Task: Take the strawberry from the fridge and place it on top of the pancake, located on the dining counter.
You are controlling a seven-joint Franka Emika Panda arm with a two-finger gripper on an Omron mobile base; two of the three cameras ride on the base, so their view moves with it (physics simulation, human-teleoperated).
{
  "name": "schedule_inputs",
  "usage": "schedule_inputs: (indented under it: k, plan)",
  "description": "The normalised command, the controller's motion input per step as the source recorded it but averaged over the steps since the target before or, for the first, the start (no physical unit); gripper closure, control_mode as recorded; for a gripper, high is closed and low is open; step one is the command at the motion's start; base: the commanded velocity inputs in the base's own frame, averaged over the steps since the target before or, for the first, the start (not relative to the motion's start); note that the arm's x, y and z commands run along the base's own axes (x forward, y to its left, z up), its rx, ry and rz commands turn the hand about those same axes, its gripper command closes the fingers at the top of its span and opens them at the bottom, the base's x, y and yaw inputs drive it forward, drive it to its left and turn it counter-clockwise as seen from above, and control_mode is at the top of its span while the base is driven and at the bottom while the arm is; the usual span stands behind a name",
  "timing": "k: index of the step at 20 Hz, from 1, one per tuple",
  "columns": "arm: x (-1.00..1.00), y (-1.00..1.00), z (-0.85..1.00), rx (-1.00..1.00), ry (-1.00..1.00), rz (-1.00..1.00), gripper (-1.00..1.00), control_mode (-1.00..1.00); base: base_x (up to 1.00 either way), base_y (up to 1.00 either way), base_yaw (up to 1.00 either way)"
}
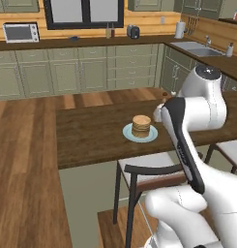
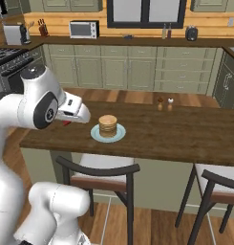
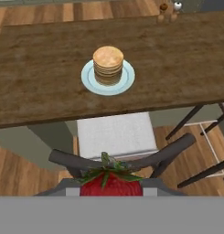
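Strawberry (image 3: 111, 183) sat clamped in the pincer (image 3: 111, 189) above a chair (image 3: 117, 137); beyond, the pancake (image 3: 108, 64) rested on the dark wooden tabletop (image 3: 40, 82)

strawberry (image 3: 111, 185) red, green top | pancake (image 3: 108, 64) golden-brown | plate (image 3: 89, 81) pale blue-green

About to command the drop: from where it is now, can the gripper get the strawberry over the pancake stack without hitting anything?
Probably yes. The gripper holds the strawberry above the chair, short of the dining counter. Nothing stands between it and the pancake.
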Motion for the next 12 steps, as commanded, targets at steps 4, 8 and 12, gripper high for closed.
schedule_inputs:
  k: [4,8,12]
  plan:
    - [1.0,0.0,-0.03,0.0,0.0,0.0,1.0,-1.0,0.0,0.0,0.0]
    - [1.0,0.0,-0.16,0.0,-0.02,0.0,1.0,-1.0,0.0,0.0,0.0]
    - [1.0,-0.15,-0.15,0.03,0.0,0.0,1.0,-1.0,0.0,0.0,0.0]
